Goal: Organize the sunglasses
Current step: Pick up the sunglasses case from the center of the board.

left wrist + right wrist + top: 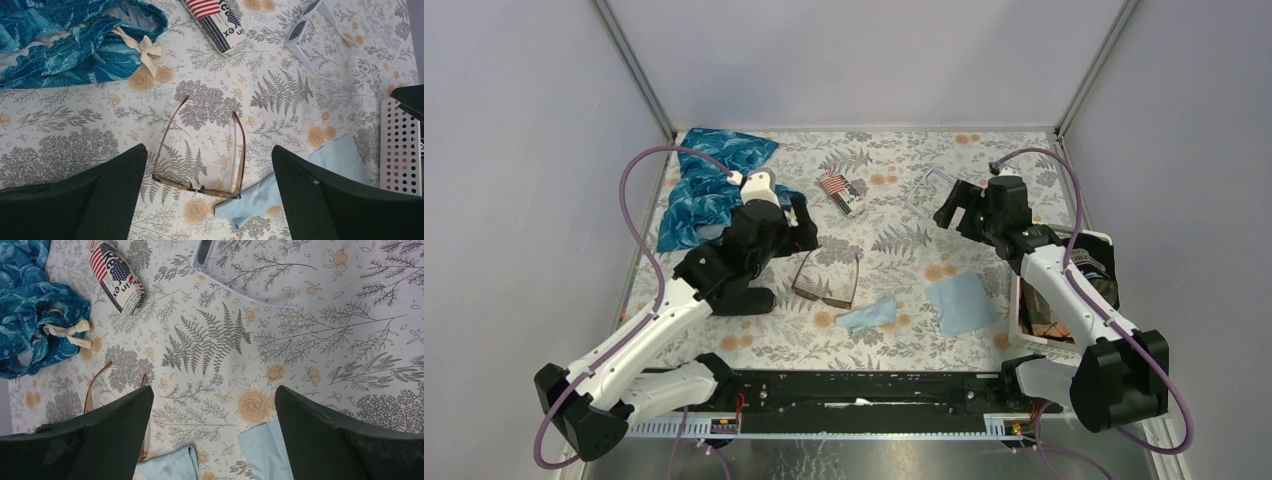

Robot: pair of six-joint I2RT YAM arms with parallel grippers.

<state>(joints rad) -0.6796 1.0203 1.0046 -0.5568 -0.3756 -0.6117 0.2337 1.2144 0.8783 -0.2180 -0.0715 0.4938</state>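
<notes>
Two grippers gaped empty: the left gripper (pixel 208 150) just beside the sunglasses (pixel 195 184), the right gripper (pixel 214 390) well right of them.

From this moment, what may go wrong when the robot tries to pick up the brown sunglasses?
1. The sunglasses lie with both thin arms unfolded; the open left gripper above them might slip off or bend an arm.
2. The light blue cloth lies close to the frame's corner, so it may be caught too.
3. The open right gripper is near the white glasses, the wrong pair.
</notes>
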